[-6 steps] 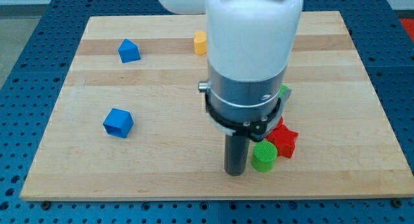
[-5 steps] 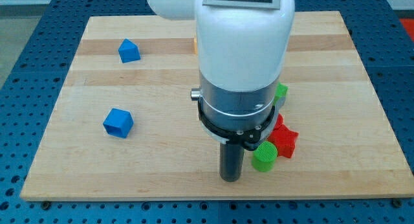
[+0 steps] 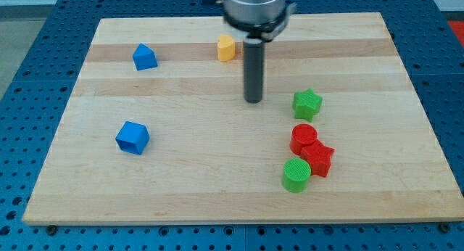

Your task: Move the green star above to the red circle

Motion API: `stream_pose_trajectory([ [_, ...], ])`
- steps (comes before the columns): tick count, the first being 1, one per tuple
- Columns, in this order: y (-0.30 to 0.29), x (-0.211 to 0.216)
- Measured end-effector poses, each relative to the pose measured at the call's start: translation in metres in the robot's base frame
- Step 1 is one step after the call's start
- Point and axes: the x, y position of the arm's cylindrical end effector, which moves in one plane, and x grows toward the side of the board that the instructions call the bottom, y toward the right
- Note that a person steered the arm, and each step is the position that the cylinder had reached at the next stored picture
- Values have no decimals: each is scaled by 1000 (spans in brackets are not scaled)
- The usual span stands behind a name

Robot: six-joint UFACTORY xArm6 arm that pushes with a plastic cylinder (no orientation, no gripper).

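The green star (image 3: 307,104) lies right of the board's centre. The red circle (image 3: 303,138) sits just below it, with a small gap between them. My tip (image 3: 253,101) rests on the board to the left of the green star, about a block's width away, touching no block. A red star (image 3: 317,159) touches the red circle's lower right, and a green circle (image 3: 296,175) sits against the red star's lower left.
A yellow block (image 3: 226,48) lies near the view's top, just up and left of the rod. Two blue blocks lie at the left: one near the top (image 3: 144,56), one lower (image 3: 133,137). The wooden board (image 3: 181,178) sits on a blue pegboard.
The arm has swung from the view's bottom, left of the green circle, up to the board's middle. The green star and red circle, hidden before, now show. No block has moved.
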Motion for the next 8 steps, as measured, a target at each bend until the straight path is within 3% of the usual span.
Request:
stream_pose_trajectory([
  [3, 20, -99],
  [6, 153, -73],
  [8, 123, -64],
])
